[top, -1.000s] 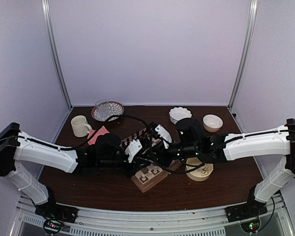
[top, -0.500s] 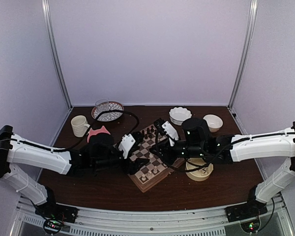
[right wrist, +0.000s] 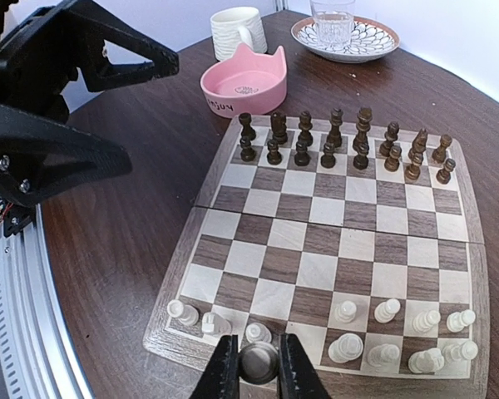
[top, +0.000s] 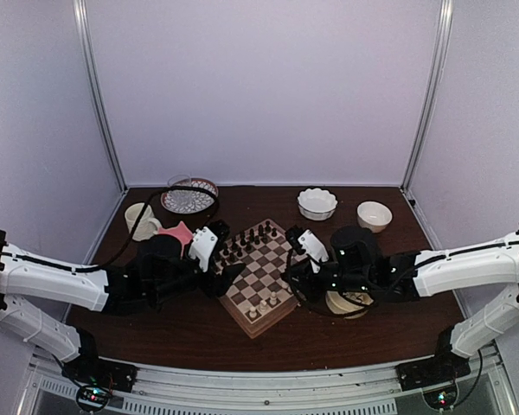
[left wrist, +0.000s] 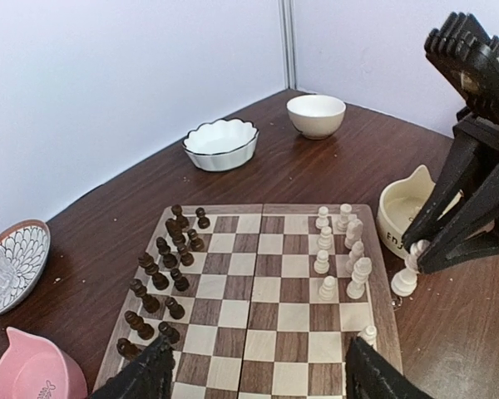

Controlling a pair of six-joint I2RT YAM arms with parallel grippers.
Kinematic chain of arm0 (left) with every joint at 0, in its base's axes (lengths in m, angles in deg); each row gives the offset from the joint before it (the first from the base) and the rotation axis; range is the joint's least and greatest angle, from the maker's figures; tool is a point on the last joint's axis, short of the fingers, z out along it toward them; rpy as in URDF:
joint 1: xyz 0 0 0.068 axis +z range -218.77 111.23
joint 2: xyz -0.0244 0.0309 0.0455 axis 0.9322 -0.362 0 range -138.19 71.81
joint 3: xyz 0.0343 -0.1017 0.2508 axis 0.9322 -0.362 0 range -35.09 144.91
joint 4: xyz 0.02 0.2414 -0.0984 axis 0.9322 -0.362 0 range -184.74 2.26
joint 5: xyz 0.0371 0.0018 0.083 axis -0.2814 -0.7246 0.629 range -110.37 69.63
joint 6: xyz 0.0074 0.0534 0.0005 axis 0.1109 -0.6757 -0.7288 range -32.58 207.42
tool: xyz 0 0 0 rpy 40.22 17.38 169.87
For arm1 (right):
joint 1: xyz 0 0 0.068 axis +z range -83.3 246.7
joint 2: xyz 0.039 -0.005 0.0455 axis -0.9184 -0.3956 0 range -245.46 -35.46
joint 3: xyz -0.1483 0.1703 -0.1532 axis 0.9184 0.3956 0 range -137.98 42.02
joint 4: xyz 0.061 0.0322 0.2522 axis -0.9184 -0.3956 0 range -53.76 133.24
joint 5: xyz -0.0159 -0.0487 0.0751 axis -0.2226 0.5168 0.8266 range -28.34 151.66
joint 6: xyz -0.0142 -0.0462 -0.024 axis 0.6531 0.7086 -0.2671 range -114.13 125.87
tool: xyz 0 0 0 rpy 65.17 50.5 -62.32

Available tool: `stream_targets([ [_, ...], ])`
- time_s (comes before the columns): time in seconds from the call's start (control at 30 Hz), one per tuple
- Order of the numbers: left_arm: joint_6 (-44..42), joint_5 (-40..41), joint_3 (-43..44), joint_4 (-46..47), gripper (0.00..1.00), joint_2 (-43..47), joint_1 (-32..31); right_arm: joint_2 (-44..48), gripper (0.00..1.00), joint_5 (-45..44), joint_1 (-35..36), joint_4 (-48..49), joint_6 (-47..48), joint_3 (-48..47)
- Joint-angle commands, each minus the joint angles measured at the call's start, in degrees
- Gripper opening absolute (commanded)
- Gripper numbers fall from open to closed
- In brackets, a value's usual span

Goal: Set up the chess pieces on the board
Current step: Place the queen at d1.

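On the tabletop [top: 182, 333] the board [top: 261, 270] sits turned like a diamond between your two arms. Your right gripper [right wrist: 258, 370] is closed on one cream piece [right wrist: 258, 360], holding it right at the pale rim on the cream side. Can't tell if its base is touching down, tbh. The other cream chess pieces [right wrist: 387, 310] stand along that same edge in two ragged rows, with three more bunched just beside the held one. The dark pieces [right wrist: 335, 141] are lined up in two rows along the opposite edge. Your left gripper [left wrist: 258, 381] is spread wide open, hanging over a side edge of the board. A pink cat-ear bowl [right wrist: 243, 83] sits just off the dark side, and a cream cat-ear bowl [left wrist: 403, 212] sits just off the cream side.
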Motion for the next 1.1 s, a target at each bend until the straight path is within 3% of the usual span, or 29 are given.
stream_targets([
  [0.0, -0.57, 2.4, -0.32, 2.91, 0.71, -0.17, -0.12, -1.05, 0.05, -2.27, 0.07, 3.7, 0.26, 1.17],
  [0.33, -0.23, 1.71, 0.6, 2.12, 0.71, -1.71, -0.14, -7.69, 0.04, -1.03, -0.4, 5.07, -1.28, -0.87],
  [1.07, 0.82, 1.28, 1.75, 0.55, 0.71, -2.87, -0.14, -13.01, 0.04, -2.8, -1.68, 4.51, -1.91, -3.44],
])
